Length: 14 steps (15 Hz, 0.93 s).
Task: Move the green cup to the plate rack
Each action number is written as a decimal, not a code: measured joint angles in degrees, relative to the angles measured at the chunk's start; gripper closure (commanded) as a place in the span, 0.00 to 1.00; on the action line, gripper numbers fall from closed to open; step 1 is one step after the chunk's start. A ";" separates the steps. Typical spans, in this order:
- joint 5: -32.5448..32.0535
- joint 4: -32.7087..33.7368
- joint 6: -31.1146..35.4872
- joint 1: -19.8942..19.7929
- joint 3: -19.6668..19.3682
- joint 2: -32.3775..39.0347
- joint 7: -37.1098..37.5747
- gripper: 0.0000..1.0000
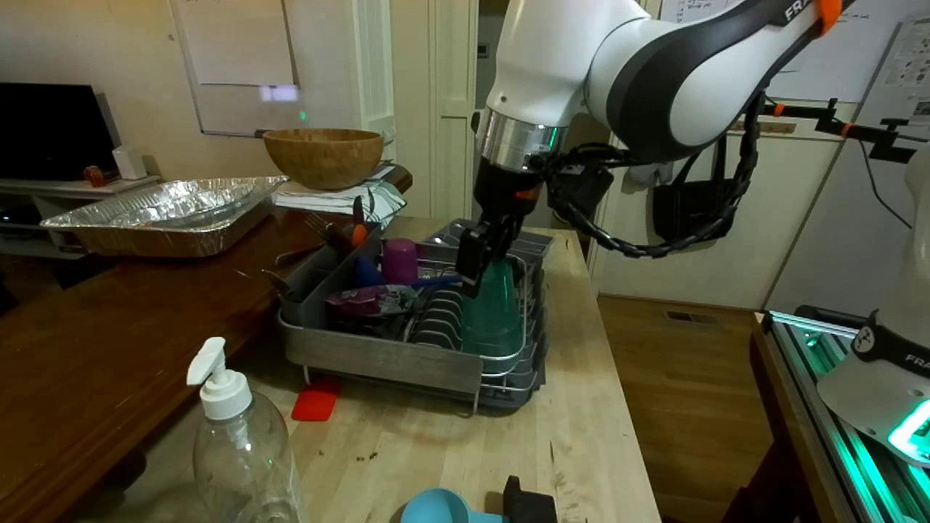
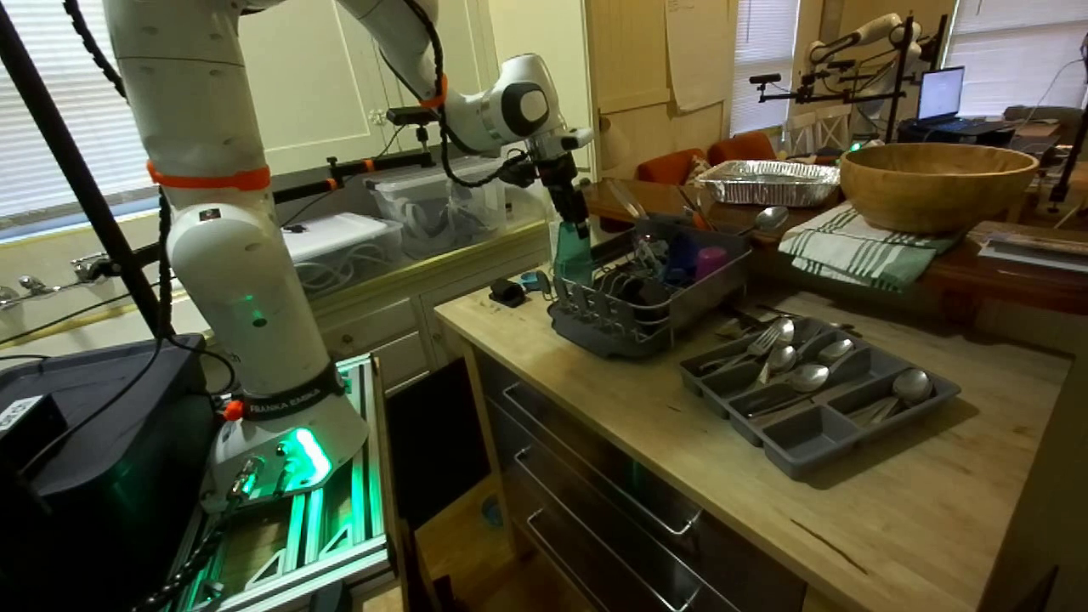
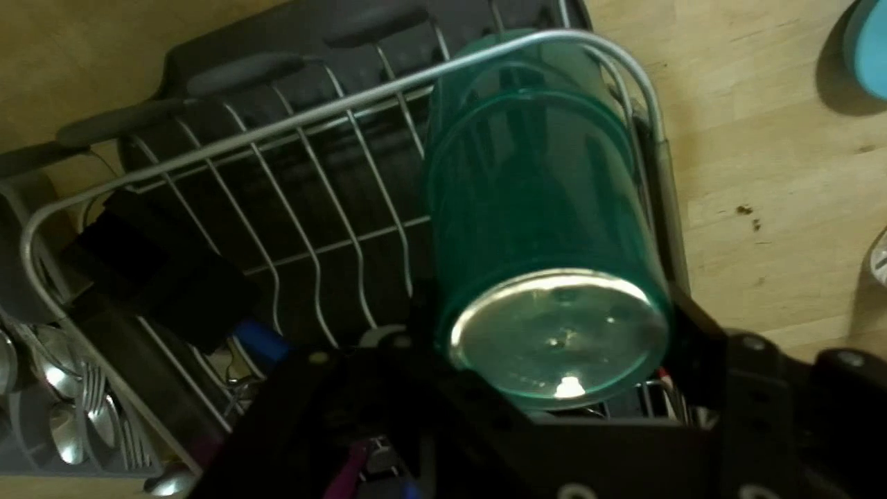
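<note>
The green cup point(image 1: 492, 312) is a tall teal tumbler. It stands upside down in a corner of the plate rack point(image 1: 385, 356), inside the wire rail. The cup point(image 2: 572, 255) and the rack point(image 2: 608, 336) show in both exterior views. In the wrist view the cup's base point(image 3: 558, 333) faces the camera and its mouth points down among the rack wires point(image 3: 229, 147). My gripper point(image 3: 558, 322) has a finger against each side of the cup near its base and appears closed on it. In an exterior view the gripper point(image 1: 495, 265) comes down from above; the cup partly hides one finger.
The rack also holds a purple cup point(image 1: 399, 260), a blue utensil and cutlery. A cutlery tray point(image 2: 816, 455) lies beside it. A soap bottle point(image 1: 243, 443) and blue scoop point(image 1: 436, 507) stand on the counter. A foil tray point(image 1: 160, 240) and wooden bowl point(image 1: 323, 156) are behind.
</note>
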 measured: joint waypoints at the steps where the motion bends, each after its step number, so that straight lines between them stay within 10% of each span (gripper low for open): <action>1: -0.06 0.07 0.69 0.26 -0.27 0.22 -0.01 0.50; 2: -0.16 0.06 0.73 0.58 -0.56 0.21 0.02 0.50; 3: -0.48 -0.03 0.73 0.94 -0.84 0.11 0.20 0.06; 14: -1.87 -3.82 0.72 2.71 -1.38 -0.93 1.38 0.00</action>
